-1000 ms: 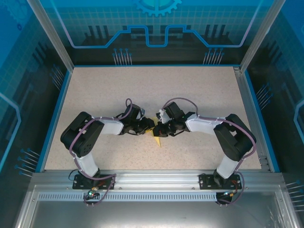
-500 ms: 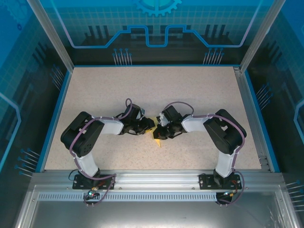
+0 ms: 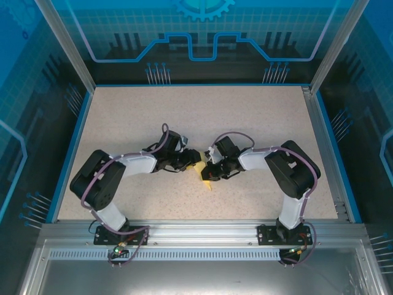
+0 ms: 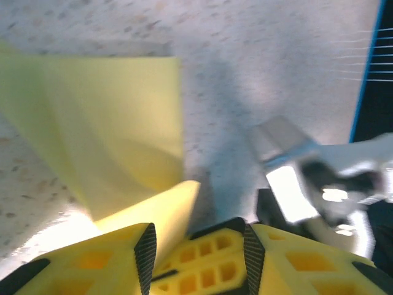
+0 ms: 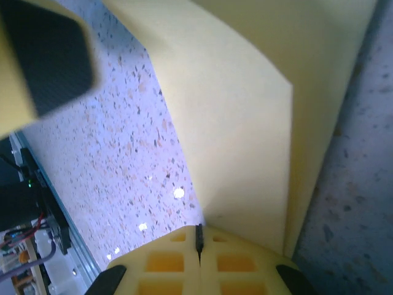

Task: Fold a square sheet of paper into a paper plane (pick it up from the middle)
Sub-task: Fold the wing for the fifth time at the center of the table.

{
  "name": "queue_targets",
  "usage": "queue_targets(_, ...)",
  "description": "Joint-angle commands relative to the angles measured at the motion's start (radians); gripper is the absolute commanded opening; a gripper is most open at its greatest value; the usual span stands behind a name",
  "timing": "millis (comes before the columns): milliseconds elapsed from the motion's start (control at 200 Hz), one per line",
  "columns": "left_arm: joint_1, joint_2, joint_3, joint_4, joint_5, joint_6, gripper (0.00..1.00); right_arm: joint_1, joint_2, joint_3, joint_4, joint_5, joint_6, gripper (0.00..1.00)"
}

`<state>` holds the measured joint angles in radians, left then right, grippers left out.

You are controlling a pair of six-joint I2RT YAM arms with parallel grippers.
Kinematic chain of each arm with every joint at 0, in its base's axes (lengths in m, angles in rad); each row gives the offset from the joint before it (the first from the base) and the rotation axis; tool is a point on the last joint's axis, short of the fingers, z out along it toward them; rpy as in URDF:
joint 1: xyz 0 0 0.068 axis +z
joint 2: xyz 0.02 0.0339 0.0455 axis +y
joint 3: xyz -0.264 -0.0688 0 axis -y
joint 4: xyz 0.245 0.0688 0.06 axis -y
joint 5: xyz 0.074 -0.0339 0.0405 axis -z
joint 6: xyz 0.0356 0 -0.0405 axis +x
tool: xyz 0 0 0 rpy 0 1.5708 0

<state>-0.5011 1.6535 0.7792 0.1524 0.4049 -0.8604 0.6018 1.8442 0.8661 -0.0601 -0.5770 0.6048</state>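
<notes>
left arm: we see its elbow swung out left and nearer the bases than a second ago.
left hand: shifted slightly away from the bases; jaws wider apart than before, and a flap of the paper sheet sits loose between them.
right arm: elbow pulled in toward the centre, mostly in the first half-second.
right hand: slid a little toward the near edge of the surface.
paper sheet: near tip nudged slightly right; we now see more yellow beside the left hand.

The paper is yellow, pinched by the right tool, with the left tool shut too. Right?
No: the left tool stands open, jaws apart, as the left wrist view shows. The yellow paper is pinched by the right tool.
</notes>
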Motion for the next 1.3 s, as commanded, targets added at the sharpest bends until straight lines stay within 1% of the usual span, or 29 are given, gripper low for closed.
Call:
queue_targets(0,-0.002,-0.031,0.014,0.005,0.009,0.037,0.46,-0.023,0.032,-0.006,-0.150,0.022,-0.076,0.01)
queue_targets(95,-0.003,-0.011,0.005,0.056,0.041,0.032,0.46,-0.027,0.036,0.001,-0.153,0.020,-0.081,0.01)
queue_targets(305,-0.004,0.045,0.006,0.136,0.070,0.027,0.47,-0.030,0.052,0.006,-0.153,0.016,-0.082,0.02)
queue_targets(410,-0.005,0.071,0.020,0.115,0.072,0.036,0.47,-0.032,0.058,0.007,-0.152,0.020,-0.082,0.02)
queue_targets(595,-0.006,0.092,0.010,0.130,0.086,0.056,0.48,-0.035,0.072,0.004,-0.148,0.021,-0.071,0.01)
queue_targets(700,-0.006,0.121,0.023,0.129,0.079,0.070,0.49,-0.034,0.074,0.002,-0.145,0.015,-0.069,0.01)
queue_targets(920,0.005,0.172,0.040,0.124,-0.023,0.073,0.49,-0.034,0.069,-0.005,-0.159,0.011,-0.086,0.00)
queue_targets(1060,0.027,0.206,0.057,0.121,-0.015,0.084,0.49,-0.035,0.074,0.006,-0.194,0.010,-0.116,0.00)
queue_targets(1290,0.082,0.207,0.073,0.088,-0.003,0.123,0.49,-0.037,0.075,0.007,-0.219,0.014,-0.137,0.00)
